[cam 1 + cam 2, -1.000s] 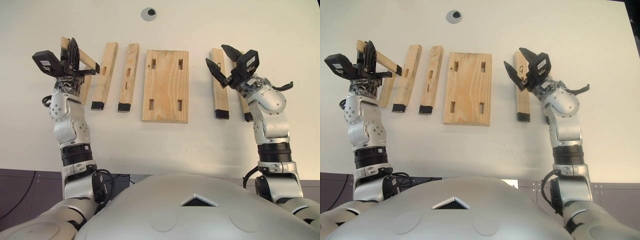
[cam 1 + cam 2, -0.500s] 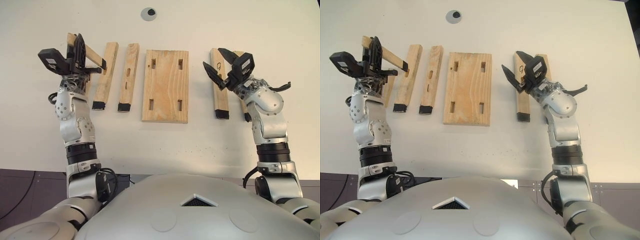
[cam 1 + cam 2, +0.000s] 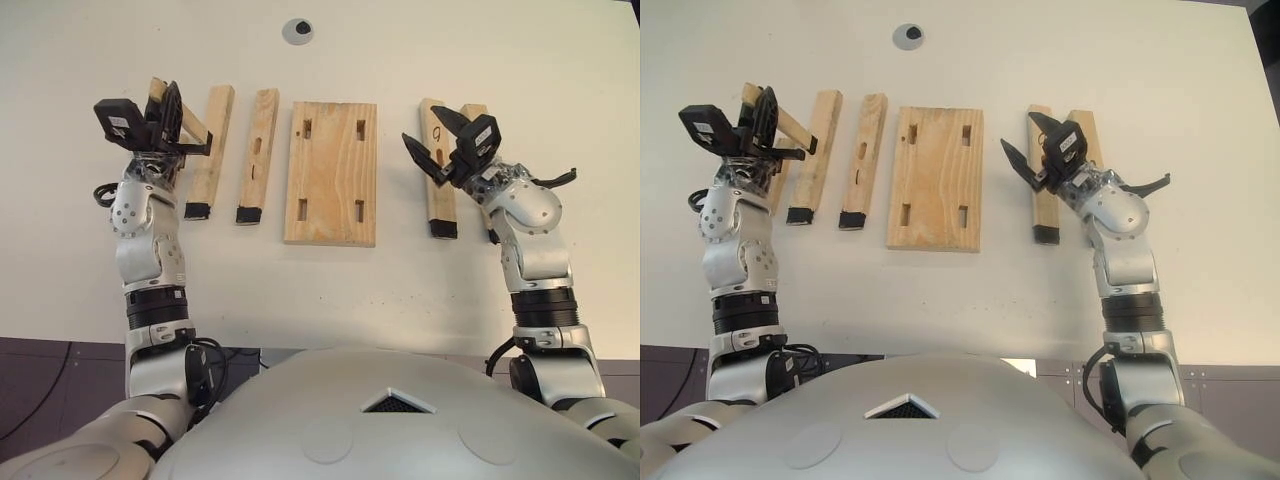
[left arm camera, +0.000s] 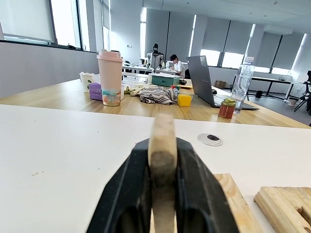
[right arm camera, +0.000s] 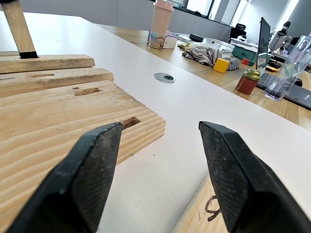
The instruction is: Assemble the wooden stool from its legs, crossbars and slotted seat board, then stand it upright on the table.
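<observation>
Left end effector clamps 1 crossbar; right end effector hovers spread apart over 1 leg.

An open-plan office, perhaps a robotics lab, is indicated. Beyond the white table, a long wooden desk is seen, on which a laptop, a pink tumbler, a water bottle and a small jar are set. Tall windows are ranged along the walls, and a humanoid robot is stood farther back.

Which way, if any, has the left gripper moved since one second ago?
Yes. The left gripper, shut on the wooden bar, has shifted to the robot's right, toward the seat board, which has not moved.
</observation>
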Robot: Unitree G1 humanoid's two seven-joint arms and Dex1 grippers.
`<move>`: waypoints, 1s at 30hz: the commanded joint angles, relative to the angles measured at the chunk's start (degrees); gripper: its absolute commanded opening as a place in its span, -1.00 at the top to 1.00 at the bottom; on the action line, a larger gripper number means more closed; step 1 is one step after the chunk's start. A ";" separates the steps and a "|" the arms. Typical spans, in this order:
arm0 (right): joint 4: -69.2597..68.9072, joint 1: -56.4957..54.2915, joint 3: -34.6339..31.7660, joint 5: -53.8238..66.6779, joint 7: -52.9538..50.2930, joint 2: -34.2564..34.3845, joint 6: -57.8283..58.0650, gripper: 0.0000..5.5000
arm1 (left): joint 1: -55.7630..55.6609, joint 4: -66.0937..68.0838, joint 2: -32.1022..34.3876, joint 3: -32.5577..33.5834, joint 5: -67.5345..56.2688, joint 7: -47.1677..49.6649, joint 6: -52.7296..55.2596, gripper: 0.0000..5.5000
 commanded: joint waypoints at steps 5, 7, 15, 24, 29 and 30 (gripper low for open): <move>0.26 0.13 0.55 -0.92 0.07 -0.18 -0.40 -0.05 | 6.83 19.93 -0.83 -3.88 5.59 -1.26 -0.37 0.86; 0.21 0.14 0.60 -1.02 -0.04 -0.17 -0.40 -0.05 | 6.98 19.16 -0.86 -4.13 5.38 -1.13 -1.65 0.86; -0.69 1.35 0.67 -1.59 -1.40 0.26 -0.80 -0.05 | 6.69 -1.68 2.54 -1.09 0.13 1.72 5.43 0.59; -1.24 3.14 0.71 -1.91 -1.86 -0.29 -1.53 -0.05 | 13.00 -23.78 6.01 1.00 -6.32 4.93 32.58 0.07; -0.97 3.32 0.88 -2.36 -1.89 -0.33 -1.83 -0.05 | 11.83 -25.84 5.54 1.68 -6.80 8.24 40.40 -0.14; -0.92 3.29 0.91 -2.47 -1.84 -0.35 -1.82 -0.05 | 11.74 -25.98 5.34 1.64 -6.88 8.43 41.35 -0.14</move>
